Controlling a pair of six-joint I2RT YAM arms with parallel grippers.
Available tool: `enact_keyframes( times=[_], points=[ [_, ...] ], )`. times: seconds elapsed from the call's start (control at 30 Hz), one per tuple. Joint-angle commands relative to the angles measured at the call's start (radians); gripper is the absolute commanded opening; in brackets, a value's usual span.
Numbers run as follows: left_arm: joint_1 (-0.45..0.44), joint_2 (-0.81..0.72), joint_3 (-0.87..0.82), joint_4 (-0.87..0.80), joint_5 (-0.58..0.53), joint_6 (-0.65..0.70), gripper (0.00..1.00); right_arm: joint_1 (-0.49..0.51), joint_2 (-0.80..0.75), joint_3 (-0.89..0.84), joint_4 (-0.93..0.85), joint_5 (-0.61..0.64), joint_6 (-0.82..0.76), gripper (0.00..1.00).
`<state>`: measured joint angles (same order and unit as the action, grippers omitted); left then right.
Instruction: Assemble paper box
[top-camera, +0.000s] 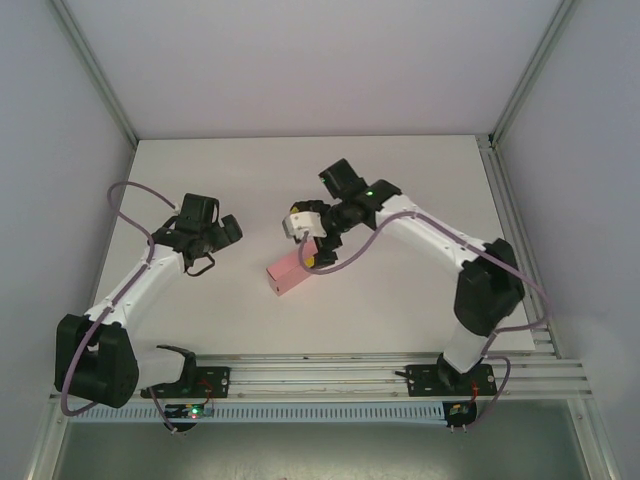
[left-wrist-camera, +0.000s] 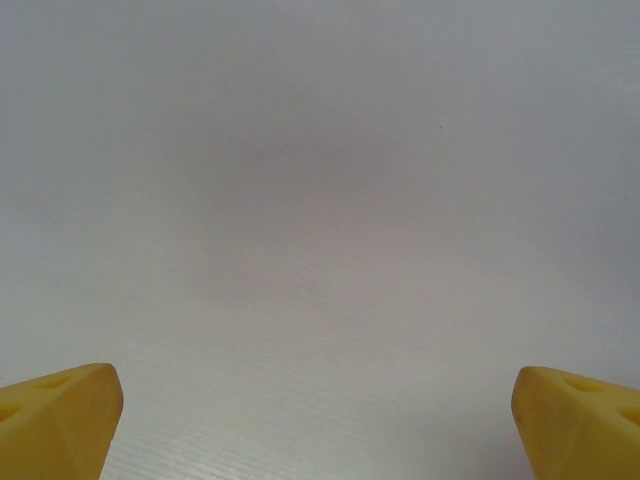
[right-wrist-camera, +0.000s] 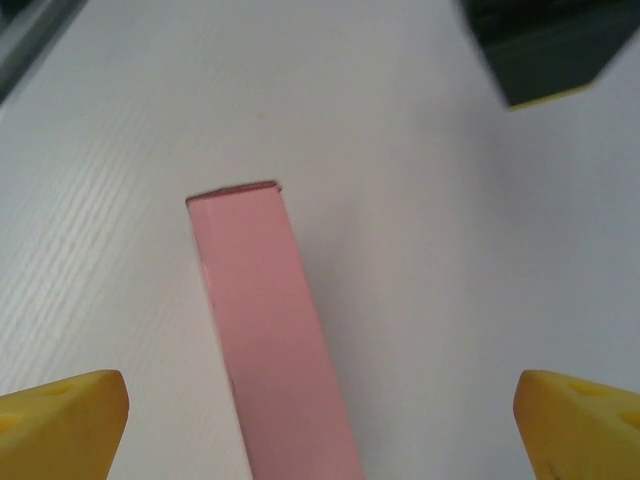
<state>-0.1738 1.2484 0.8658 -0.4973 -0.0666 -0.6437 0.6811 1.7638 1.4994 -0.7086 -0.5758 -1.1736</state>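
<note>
Yellow fingertips of our right hand stand wide apart. The near end of the pink paper box lies between them, touched by neither. We see the box folded into a slim rectangle, lying flat near the middle of the white bench, just under that hand. Whether its far end flap is fully tucked we cannot tell. Our left hand is also spread open and holds nothing, over bare bench well apart from the box. We judge the box very light, thin-walled and smooth, so it will slide at a nudge and dent under a hard squeeze. We would pinch it gently across the two long sides, near an end where the folded corners stiffen it.
</note>
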Motion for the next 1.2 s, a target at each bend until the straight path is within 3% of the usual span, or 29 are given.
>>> enact_keyframes(
  times=[0.0, 0.2, 0.33, 0.4, 0.53, 0.63, 0.73, 0.9, 1.03, 1.17],
  points=[
    [0.011, -0.004, -0.015, 0.007, -0.001, -0.011, 1.0, 0.038, 0.096, 0.077, -0.174, 0.1, -0.164, 0.98],
    [0.012, -0.038, -0.052, -0.015, -0.055, -0.013, 1.0, 0.083, 0.215, 0.139, -0.197, 0.252, -0.184, 0.9],
    [0.011, -0.067, -0.072, -0.031, -0.077, -0.008, 1.0, 0.096, 0.259, 0.15, -0.145, 0.337, -0.135, 0.71],
    [0.011, -0.081, -0.079, -0.04, -0.093, -0.009, 1.0, 0.106, 0.253, 0.138, -0.124, 0.377, -0.131, 0.56],
    [0.011, -0.103, -0.088, -0.027, -0.078, -0.005, 1.0, 0.101, 0.2, 0.103, -0.061, 0.412, -0.133, 0.49],
    [0.012, -0.106, -0.086, -0.037, -0.087, -0.01, 1.0, 0.095, 0.147, 0.07, 0.053, 0.499, -0.097, 0.36],
    [0.011, -0.11, -0.085, -0.049, -0.108, -0.018, 1.0, 0.092, 0.093, -0.016, 0.224, 0.634, -0.067, 0.37],
    [0.013, -0.136, -0.108, -0.053, -0.129, -0.029, 1.0, 0.074, 0.059, -0.248, 0.706, 0.943, -0.04, 0.38],
    [0.013, -0.163, -0.128, -0.058, -0.155, -0.036, 1.0, 0.071, 0.067, -0.314, 0.745, 1.118, 0.07, 0.4],
    [0.011, -0.184, -0.154, -0.044, -0.172, -0.045, 1.0, 0.089, 0.021, -0.424, 0.753, 1.112, 0.204, 0.42]
  ],
)
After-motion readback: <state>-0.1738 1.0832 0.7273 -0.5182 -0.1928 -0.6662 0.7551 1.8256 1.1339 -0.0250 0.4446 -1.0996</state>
